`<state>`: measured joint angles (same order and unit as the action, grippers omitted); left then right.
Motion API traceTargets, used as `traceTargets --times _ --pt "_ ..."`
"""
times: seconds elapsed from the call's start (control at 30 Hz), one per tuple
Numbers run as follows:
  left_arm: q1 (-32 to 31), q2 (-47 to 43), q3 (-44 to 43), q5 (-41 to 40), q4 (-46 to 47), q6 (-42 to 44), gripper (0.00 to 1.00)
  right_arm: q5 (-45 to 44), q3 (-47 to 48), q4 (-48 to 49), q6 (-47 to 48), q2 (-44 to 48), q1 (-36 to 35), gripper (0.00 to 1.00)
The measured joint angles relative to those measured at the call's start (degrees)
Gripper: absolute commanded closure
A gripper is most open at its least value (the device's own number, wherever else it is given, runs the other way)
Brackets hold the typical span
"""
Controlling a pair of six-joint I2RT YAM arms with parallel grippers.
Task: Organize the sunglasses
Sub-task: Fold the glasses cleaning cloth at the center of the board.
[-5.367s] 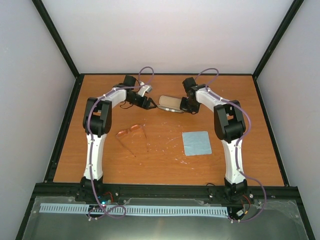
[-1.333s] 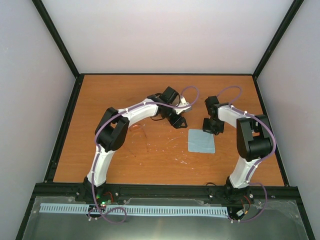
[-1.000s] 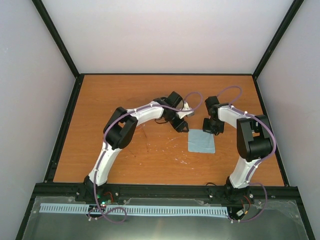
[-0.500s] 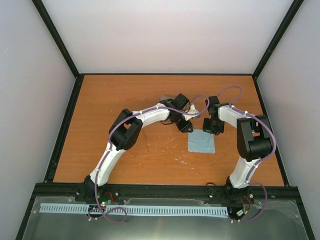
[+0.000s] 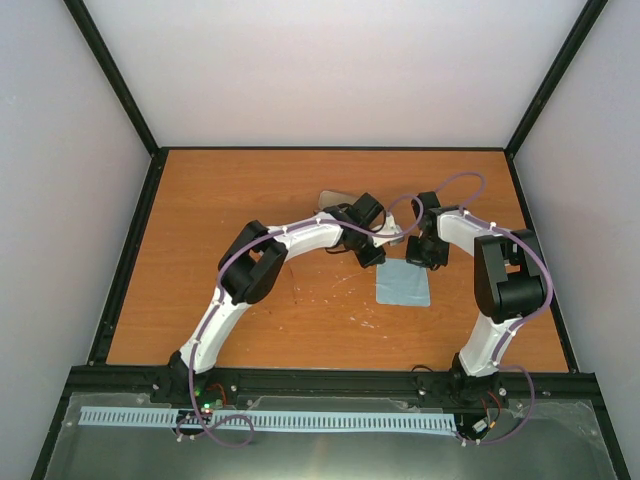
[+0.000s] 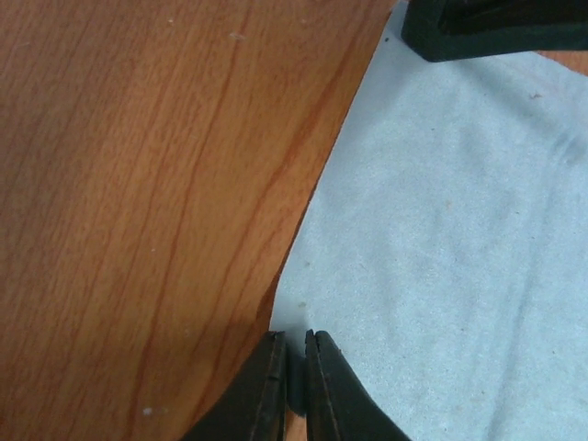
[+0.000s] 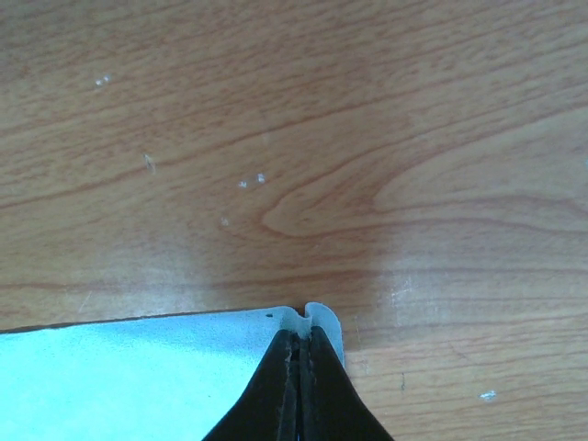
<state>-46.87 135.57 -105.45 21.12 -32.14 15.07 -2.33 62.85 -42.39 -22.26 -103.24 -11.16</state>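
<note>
Top view: left gripper (image 5: 372, 257) at far-left corner of blue cloth (image 5: 405, 287), right gripper (image 5: 428, 256) at its far-right corner. Tan case (image 5: 333, 197) behind left arm, toward table's far edge. Sunglasses not locatable in any view.
Left wrist: jaws nearly together with sliver of gap, tips at cloth corner; pinch unconfirmed.
Right wrist: jaws tight together, cloth corner puckered between them.
</note>
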Motion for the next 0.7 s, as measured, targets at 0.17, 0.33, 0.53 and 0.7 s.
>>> traceTargets --times 0.17,0.33,0.53,0.7 --pt "-0.2 0.0 0.1 -1.0 0.3 0.5 0.99 0.2 -0.6 0.6 0.0 0.5 0.1 0.97" --pt "-0.3 -0.1 0.1 -1.4 0.3 0.8 1.00 0.7 -1.6 1.7 0.0 1.2 0.2 0.97" --pt "-0.7 -1.0 0.9 -2.8 -0.2 1.0 1.00 1.8 -2.5 3.3 0.0 2.4 0.2 0.97" --pt "-0.9 -2.1 1.4 -4.3 -0.5 1.4 1.00 2.1 -2.5 5.3 0.5 2.9 0.2 0.97"
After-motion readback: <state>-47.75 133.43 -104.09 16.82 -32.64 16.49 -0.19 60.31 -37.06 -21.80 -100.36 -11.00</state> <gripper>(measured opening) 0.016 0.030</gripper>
